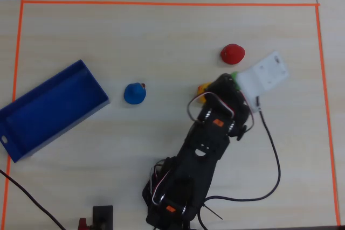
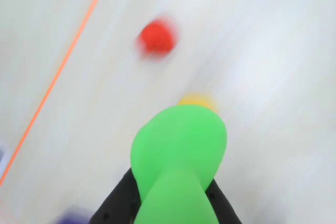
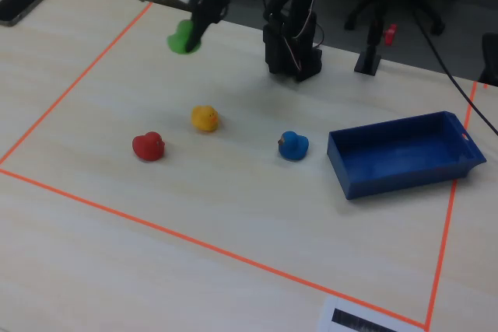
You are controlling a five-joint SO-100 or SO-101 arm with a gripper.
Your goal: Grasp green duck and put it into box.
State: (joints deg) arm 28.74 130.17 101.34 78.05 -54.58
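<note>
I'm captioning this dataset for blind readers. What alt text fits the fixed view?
A black robot arm's pincer holds a green duck in the air above a wooden table. Below sit a yellow duck, a red duck, a blue duck and an empty blue box.

Overhead camera looked straight down on the orange-taped wooden table, wrist camera rode close above it, fixed camera faced the black arm, all sharing the taped area.
</note>
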